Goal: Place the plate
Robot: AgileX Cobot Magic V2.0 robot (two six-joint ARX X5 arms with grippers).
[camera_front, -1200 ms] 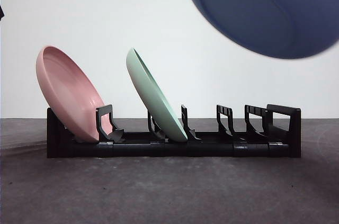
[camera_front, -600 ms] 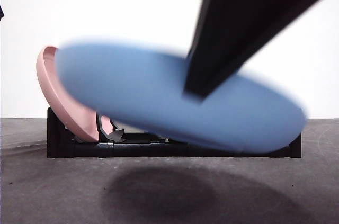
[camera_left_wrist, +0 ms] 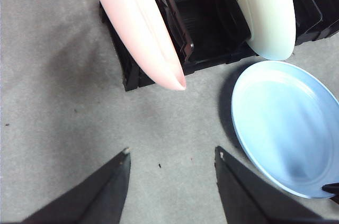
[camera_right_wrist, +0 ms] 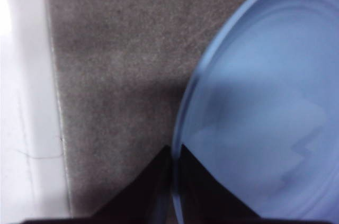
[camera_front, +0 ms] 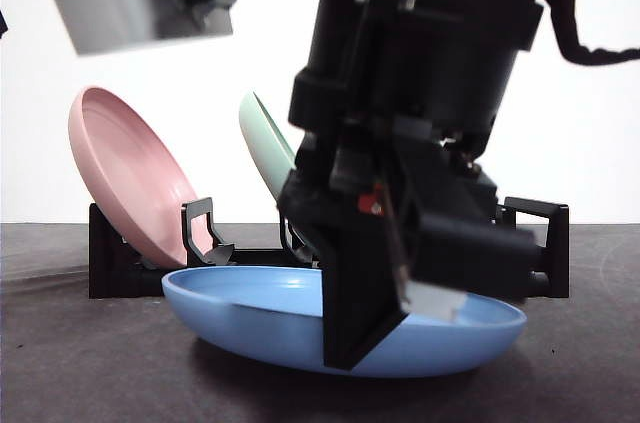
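- On the grey table (camera_front: 80,363) stands a black rack (camera_front: 110,268) with slots.
- At its left end, a pink plate (camera_front: 125,178) leans in the first slot.
- Next, a green plate (camera_front: 268,148) leans in another slot; the slots further right are hidden by the arm.
- In front of the rack, the blue plate (camera_front: 250,313) is held low over the table, bowl side up.
- The right gripper (camera_right_wrist: 172,181) pinches the blue plate's rim, one jaw on each side.
- The left gripper (camera_left_wrist: 172,155) hangs over bare table with its jaws apart, holding nothing.

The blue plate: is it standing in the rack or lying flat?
Neither yet: the blue plate is held low over the table before the rack, rim clamped by the right gripper.
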